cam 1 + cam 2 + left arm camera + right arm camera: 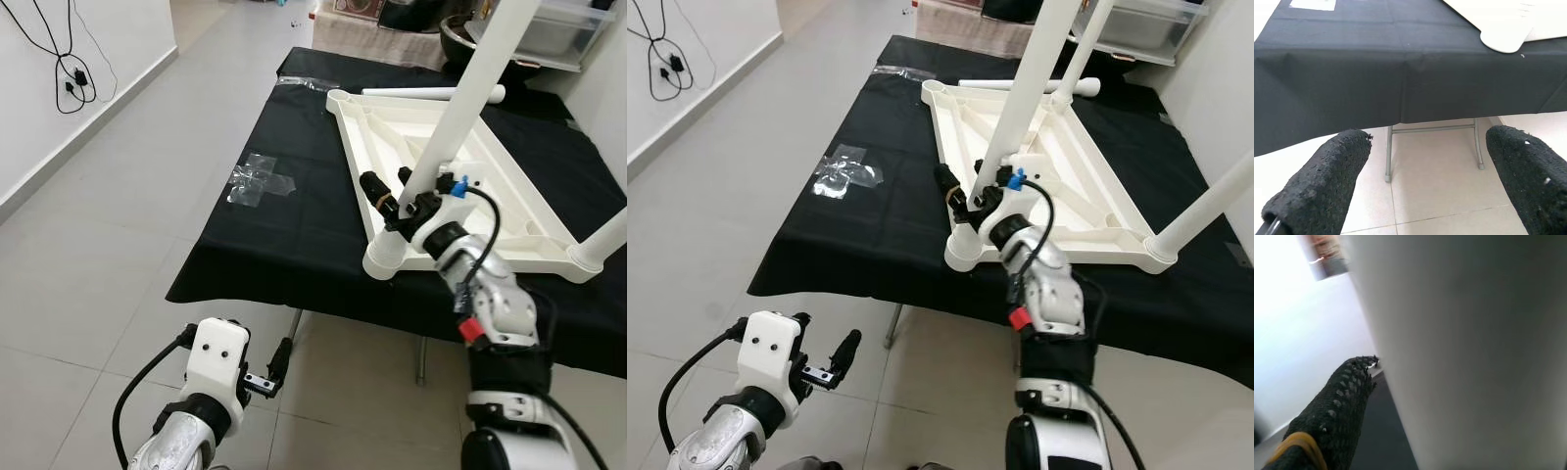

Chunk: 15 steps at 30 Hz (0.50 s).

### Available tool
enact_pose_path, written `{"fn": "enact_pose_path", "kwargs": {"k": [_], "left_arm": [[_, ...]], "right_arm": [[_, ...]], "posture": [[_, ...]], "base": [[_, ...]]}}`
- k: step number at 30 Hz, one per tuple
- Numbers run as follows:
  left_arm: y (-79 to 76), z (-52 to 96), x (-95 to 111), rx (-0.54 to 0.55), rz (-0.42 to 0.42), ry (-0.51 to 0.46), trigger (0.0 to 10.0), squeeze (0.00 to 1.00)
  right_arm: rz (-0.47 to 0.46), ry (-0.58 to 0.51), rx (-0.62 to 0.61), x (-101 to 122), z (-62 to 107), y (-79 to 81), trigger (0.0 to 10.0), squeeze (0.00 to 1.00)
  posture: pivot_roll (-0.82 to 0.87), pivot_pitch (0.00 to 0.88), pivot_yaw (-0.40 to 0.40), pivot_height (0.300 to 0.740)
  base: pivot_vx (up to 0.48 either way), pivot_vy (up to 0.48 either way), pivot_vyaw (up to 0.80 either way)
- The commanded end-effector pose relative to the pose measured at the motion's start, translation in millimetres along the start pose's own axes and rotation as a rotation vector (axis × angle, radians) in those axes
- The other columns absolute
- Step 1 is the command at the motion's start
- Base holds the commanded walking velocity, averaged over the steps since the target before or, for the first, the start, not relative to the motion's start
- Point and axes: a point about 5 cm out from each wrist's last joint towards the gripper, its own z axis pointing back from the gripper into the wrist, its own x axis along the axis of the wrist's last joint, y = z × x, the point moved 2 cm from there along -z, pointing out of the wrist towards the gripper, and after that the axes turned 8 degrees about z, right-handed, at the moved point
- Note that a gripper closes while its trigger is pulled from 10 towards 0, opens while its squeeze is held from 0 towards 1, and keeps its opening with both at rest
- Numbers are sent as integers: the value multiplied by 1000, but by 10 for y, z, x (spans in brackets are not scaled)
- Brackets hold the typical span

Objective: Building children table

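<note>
The right pincer [965,191] grips a white table leg [1027,83] above the upturned tabletop [1087,211].

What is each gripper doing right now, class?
Left gripper: open, empty, low before the black-clothed table.
Right gripper: shut on the white plastic table leg.

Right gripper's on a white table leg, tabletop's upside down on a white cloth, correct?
Not quite: the cloth is black, not white, as the left eye view shows. The rest holds: the right gripper grips a white table leg, and the tabletop lies upside down.
</note>
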Motion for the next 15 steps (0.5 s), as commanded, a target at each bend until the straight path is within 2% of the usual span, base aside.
{"fn": "enact_pose_path", "kwargs": {"k": [1,2,3,5,10,11,14,15], "left_arm": [[-19,3,-56,-8,11,22,10000,0],[-23,6,-56,-9,12,22,10000,0],[-23,6,-56,-9,12,22,10000,0],[-34,12,-59,-11,12,22,10000,0],[-41,22,-60,-16,14,22,10000,0],[-53,30,-53,-27,14,15,10000,0],[-53,30,-53,-27,14,15,10000,0],[-66,37,-51,-41,9,12,10000,0]], "right_arm": [[-51,4,221,11,-50,174,10000,0],[-59,8,362,34,-43,267,10000,0],[-59,8,362,34,-43,267,10000,0],[-31,24,576,38,-33,434,10000,0],[-10,33,676,28,-106,540,10000,0],[-1,32,701,30,-167,581,7922,0],[-1,32,701,30,-167,581,7922,0],[18,32,689,21,-247,616,0,0]], "posture": [[148,130,-137,740],[150,128,-139,740],[150,128,-139,740],[159,124,-143,740],[163,123,-143,740],[168,116,-144,740],[168,116,-144,740],[170,111,-144,740]], "base": [[0,0,0],[0,0,0],[0,0,0],[0,0,0],[0,0,0],[0,0,0],[0,0,0],[0,0,0]]}}
